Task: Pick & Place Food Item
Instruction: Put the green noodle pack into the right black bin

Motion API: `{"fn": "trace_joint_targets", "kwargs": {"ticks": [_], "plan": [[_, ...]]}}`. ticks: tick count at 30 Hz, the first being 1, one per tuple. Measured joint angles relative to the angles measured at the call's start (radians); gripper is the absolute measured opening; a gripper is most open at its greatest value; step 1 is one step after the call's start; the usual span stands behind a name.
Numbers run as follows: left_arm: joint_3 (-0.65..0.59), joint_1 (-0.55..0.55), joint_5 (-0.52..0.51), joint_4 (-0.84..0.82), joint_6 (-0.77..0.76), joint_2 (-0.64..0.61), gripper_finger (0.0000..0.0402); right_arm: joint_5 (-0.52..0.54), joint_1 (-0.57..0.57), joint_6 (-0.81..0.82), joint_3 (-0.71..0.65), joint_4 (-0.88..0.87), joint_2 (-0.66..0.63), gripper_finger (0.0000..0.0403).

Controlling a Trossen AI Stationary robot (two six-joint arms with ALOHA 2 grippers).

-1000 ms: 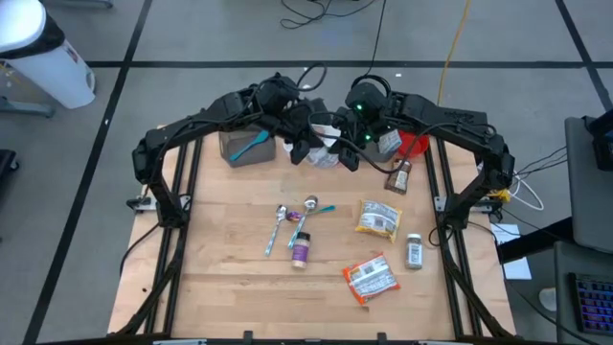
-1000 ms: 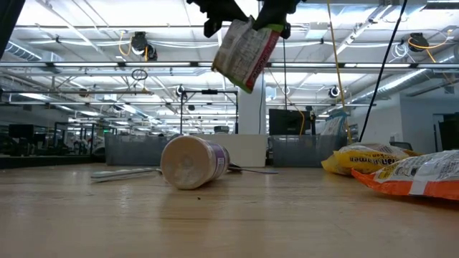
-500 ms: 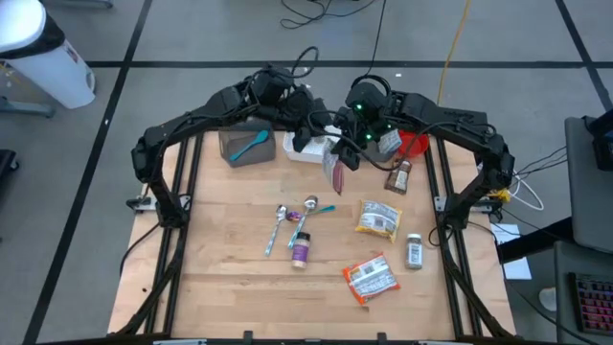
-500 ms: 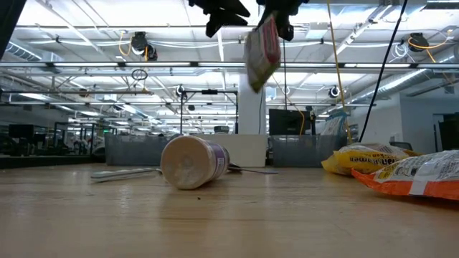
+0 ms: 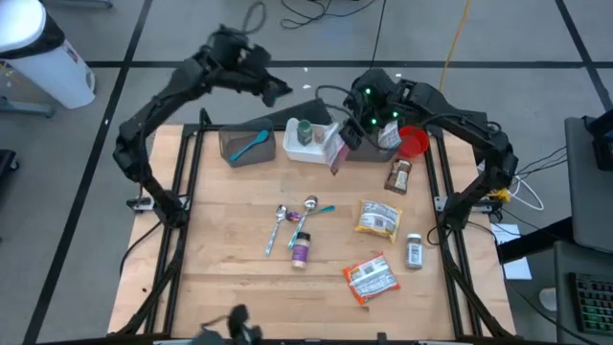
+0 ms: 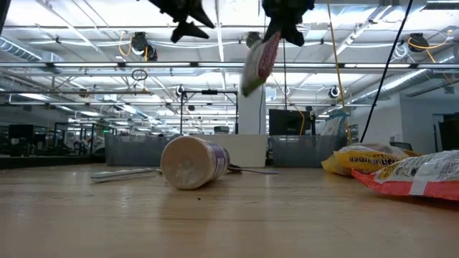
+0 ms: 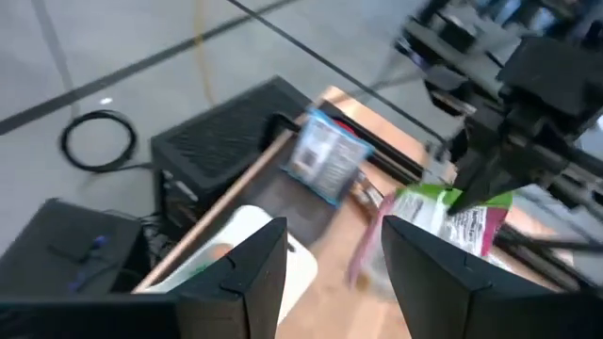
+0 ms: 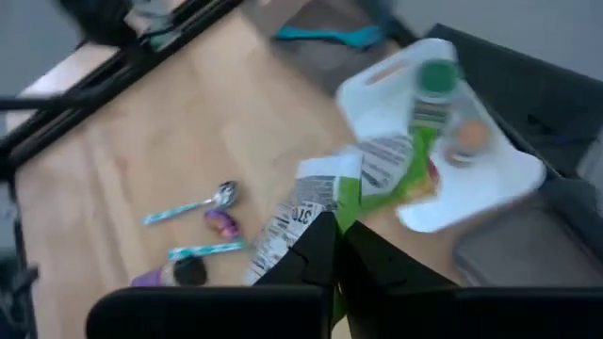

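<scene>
A green-and-white food packet (image 5: pixel 335 153) hangs from my right gripper (image 5: pixel 348 137), which is shut on it above the right end of a white tray (image 5: pixel 295 149) at the table's far side. It also shows in the low view (image 6: pixel 258 61) and in the right wrist view (image 8: pixel 377 174). A green-capped bottle (image 5: pixel 305 129) lies in the tray. My left gripper (image 5: pixel 280 93) is open and empty, raised beyond the table's far left edge; its own view (image 7: pixel 334 273) shows the gap between its fingers. My right gripper pinches the packet's upper end (image 8: pixel 320 207) between its two fingers, coming from above and pointing down. The packet hangs below the fingers, tilted and clear of the table (image 6: pixel 259 57), its lower end over the tray's right edge.
A grey bin with a teal spatula (image 5: pixel 247 146) stands left of the tray. A blue packet (image 5: pixel 388 142), a red cup (image 5: pixel 415 144) and a brown bottle (image 5: pixel 399 176) are at the far right. Spoons (image 5: pixel 287 220), a purple bottle (image 5: pixel 301 247), a yellow packet (image 5: pixel 376 218), an orange packet (image 5: pixel 370 278) and a small jar (image 5: pixel 414 251) lie mid-table.
My left gripper has drawn away from the packet, going up and toward the table's far left. The packet has swung from broadside to nearly edge-on and hangs from my right gripper alone, which has moved a little toward the far edge.
</scene>
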Motion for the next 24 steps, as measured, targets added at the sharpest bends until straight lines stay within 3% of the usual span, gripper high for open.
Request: {"fn": "trace_joint_targets", "kwargs": {"ticks": [5,14,20,24], "plan": [[0.0,0.076,0.023,-0.055,-0.001,-0.027,0.0184,0.044,-0.089,0.063,0.001,0.018,-0.007,0.0],[-0.013,0.103,0.031,-0.157,0.133,-0.032,0.0184,0.187,-0.193,0.136,0.001,0.014,-0.005,0.0],[-0.073,0.105,0.176,-0.115,0.219,-0.032,0.0184,0.312,-0.201,0.172,-0.008,-0.017,-0.005,0.0],[-0.149,0.13,0.391,-0.085,0.227,-0.033,0.0184,0.384,-0.198,0.173,-0.06,-0.048,-0.006,0.0]]}}
